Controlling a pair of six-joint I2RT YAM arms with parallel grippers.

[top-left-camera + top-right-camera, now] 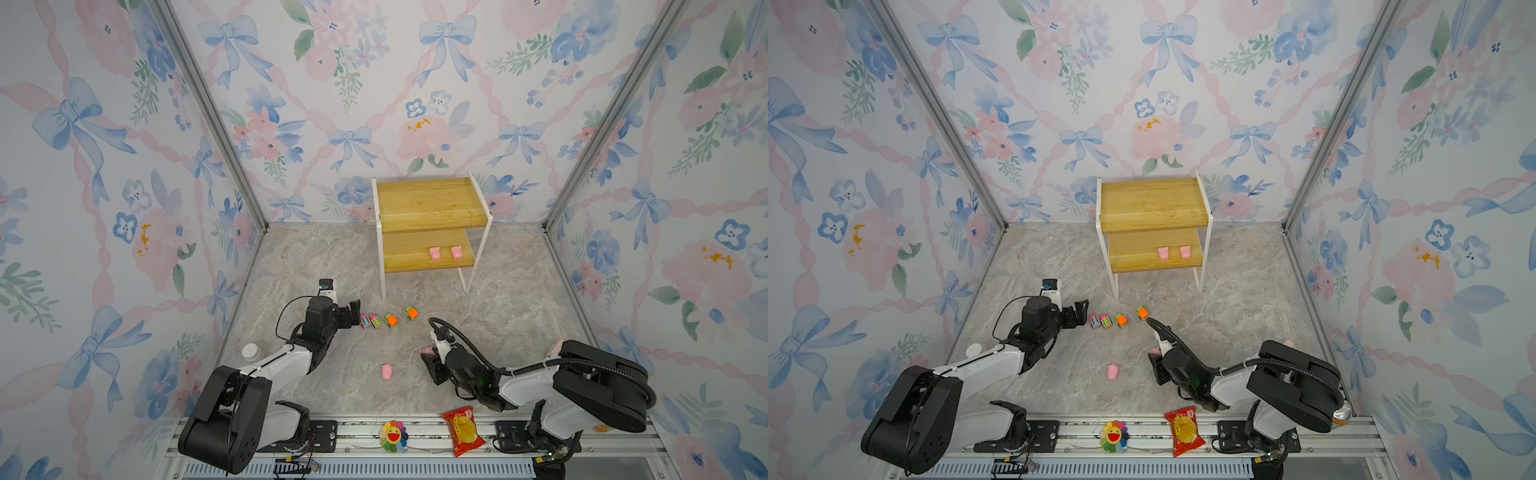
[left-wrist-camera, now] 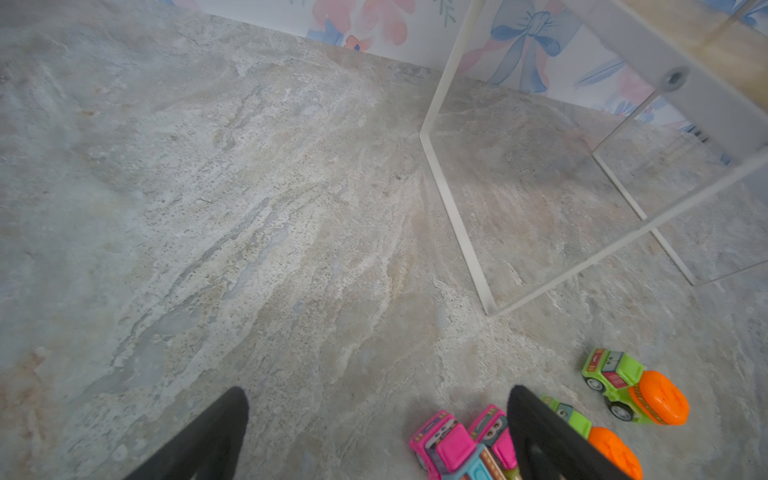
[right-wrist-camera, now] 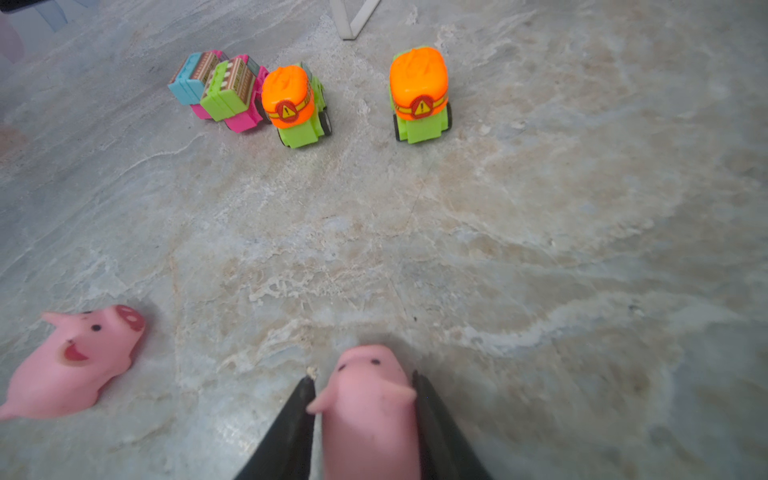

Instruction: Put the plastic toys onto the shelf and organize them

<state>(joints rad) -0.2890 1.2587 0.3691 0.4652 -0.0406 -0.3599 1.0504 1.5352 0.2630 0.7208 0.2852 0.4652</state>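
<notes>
The right pincer (image 3: 361, 378) is closed on a pink pig (image 3: 368, 407), a finger pressed to each flank; whether it is clear of the table (image 3: 540, 249) I cannot tell. A second pig (image 1: 387, 370) lies on its side nearby. A third pig (image 1: 434, 252) and a fourth pig (image 1: 456, 251) sit side by side on the lower board of the shelf (image 1: 432, 199). In front of the shelf, a pink-and-teal car (image 1: 365, 321), a pink-and-green car (image 1: 375, 321) and an orange-topped green car (image 1: 390, 320) crowd together, with another orange-topped car (image 1: 411, 312) apart from them. The left pincer (image 2: 380, 415) gapes wide just beside the pink-and-teal car.

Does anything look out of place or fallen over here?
One pink pig seems tipped onto its side on the floor. A red snack packet and a smiling flower lie on the front rail.
</notes>
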